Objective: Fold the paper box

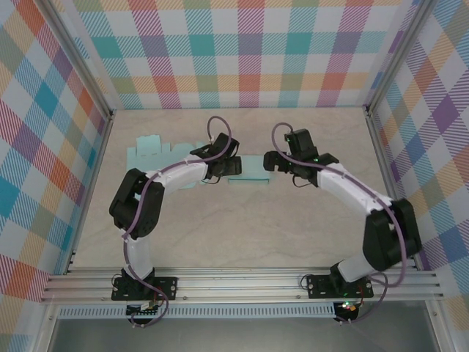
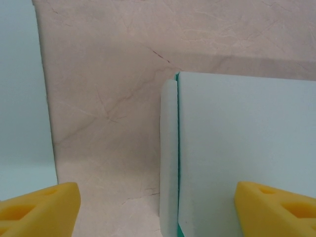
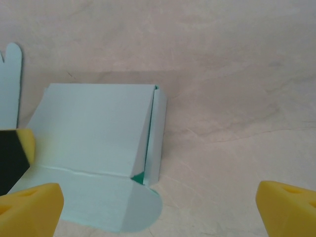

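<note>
One paper box (image 1: pixel 157 152) | long axis left-right | left gripper (image 2: pixel 158 207), right gripper (image 3: pixel 158 208) spread

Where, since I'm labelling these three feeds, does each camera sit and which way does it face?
Top external: above and behind the bases, looking down on the table; both arms show, with left gripper and right gripper at the paper box.
Left wrist: on the left wrist, facing past its yellow fingertips at a box panel.
Right wrist: on the right wrist, yellow fingertips low in frame, facing a folded panel.
Shared: both wrist views show the teal box on the marbled table.
</note>
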Motion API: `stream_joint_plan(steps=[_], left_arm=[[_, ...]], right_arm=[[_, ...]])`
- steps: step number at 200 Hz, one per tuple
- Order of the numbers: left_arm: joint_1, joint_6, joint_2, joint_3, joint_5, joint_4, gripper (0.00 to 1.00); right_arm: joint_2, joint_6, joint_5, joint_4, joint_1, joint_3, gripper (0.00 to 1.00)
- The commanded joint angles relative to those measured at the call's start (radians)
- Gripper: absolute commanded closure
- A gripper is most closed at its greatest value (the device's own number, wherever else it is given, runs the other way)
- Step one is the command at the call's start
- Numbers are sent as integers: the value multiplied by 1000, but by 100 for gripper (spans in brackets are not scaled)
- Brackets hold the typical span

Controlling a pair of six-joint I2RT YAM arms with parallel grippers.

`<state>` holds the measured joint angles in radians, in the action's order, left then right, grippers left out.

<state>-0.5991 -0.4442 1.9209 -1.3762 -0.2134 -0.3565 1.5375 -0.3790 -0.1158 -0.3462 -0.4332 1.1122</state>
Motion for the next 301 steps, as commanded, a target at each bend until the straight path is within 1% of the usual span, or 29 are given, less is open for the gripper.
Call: stream_joint_plan(steps=[1, 9, 14, 32, 36, 41, 53, 60, 74, 79, 83, 87, 102, 107, 120, 127, 173, 196, 214, 227, 238, 252, 263, 274, 301], left_arm=[[12, -16, 33, 33, 22, 8, 23], [12, -22, 38, 41, 27, 15, 24], [12, -23, 42, 46, 29, 16, 27], [13, -34, 57, 64, 35, 24, 28], [13, -35, 58, 68, 35, 25, 31], [13, -38, 62, 74, 36, 29, 32], [12, -44, 66, 91, 39, 39, 33], [13, -46, 66, 101, 41, 45, 37], [13, -47, 68, 115, 49, 54, 38], [13, -48, 69, 119, 53, 58, 42], [13, -47, 69, 122, 54, 59, 43], [13, -47, 68, 123, 58, 60, 46], [13, -41, 64, 125, 75, 64, 51], [13, -39, 63, 125, 83, 65, 52], [13, -34, 54, 124, 105, 61, 59], [13, -30, 47, 126, 119, 55, 60], [13, 8, -47, 177, 237, -7, 62], [12, 1, -132, 236, 330, -3, 64], [12, -39, -205, 307, 379, 38, 57], [12, -62, -250, 337, 359, 52, 53], [12, -71, -282, 344, 301, 49, 50], [12, -78, -304, 343, 211, 37, 49], [15, -79, -305, 331, 173, 37, 50], [16, -77, -292, 316, 162, 44, 49], [22, -67, -227, 272, 176, 49, 51]], right_arm=[[111, -12, 134, -35, 31, 71, 0], [147, -15, 163, -26, 39, 86, 0], [170, -18, 179, -17, 44, 92, 0], [232, -28, 224, 14, 58, 98, 0], [245, -33, 232, 20, 61, 98, 0], [263, -36, 244, 25, 64, 100, 1], [297, -43, 279, 39, 75, 101, 8], [312, -48, 301, 50, 80, 96, 13], [331, -55, 341, 75, 89, 80, 22], [335, -57, 357, 83, 92, 72, 24], [335, -59, 368, 93, 93, 65, 26], [335, -63, 379, 103, 96, 58, 27], [333, -75, 428, 143, 106, 27, 31], [331, -80, 446, 157, 111, 16, 31], [323, -91, 490, 188, 126, -13, 31], [317, -95, 512, 206, 133, -29, 31], [271, -101, 677, 314, 192, -136, 30], [268, -78, 740, 317, 202, -154, 30], [262, -70, 767, 335, 201, -177, 30], [256, -68, 783, 354, 202, -192, 29], [255, -70, 789, 366, 201, -196, 29], [260, -73, 795, 372, 202, -191, 29], [269, -78, 802, 378, 202, -183, 29], [278, -93, 814, 391, 201, -178, 29], [288, -135, 832, 431, 200, -194, 29]])
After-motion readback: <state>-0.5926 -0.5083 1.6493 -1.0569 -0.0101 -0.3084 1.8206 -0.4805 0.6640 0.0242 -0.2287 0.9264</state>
